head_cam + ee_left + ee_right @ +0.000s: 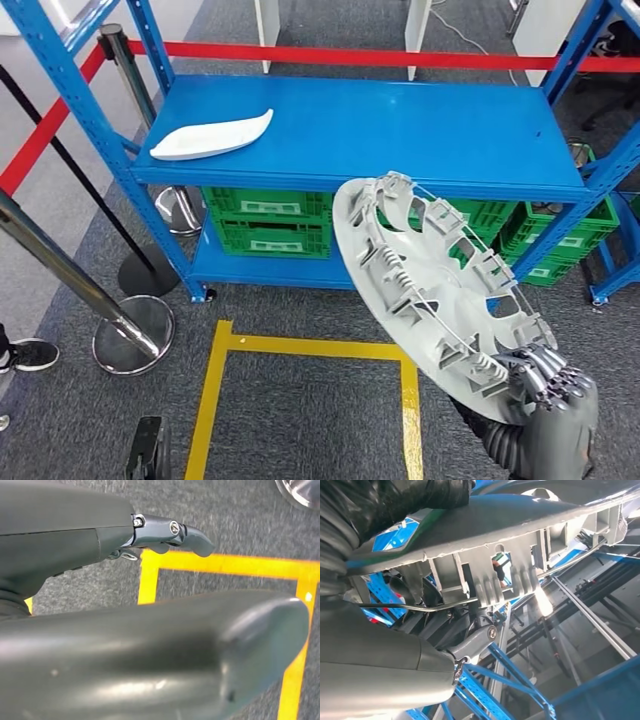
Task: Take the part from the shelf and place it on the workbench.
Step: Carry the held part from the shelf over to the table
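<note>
Left: white curved plastic trim piece [213, 136] lying on the blue metal shelf [392, 130], green plastic crates [268, 222] underneath. My left hand [170, 530] hangs over the yellow floor tape [226, 565], fingers straight, holding nothing. Right: my right hand [555, 385] grips the round grey plastic wheel cover [438, 290] by its rim, tilted, in front of the shelf, off it.

This looks like a factory workshop: blue steel shelving [355, 130], green plastic crates [268, 222] beneath, yellow floor tape [302, 348], and a red barrier belt [362, 57] on stanchions.
</note>
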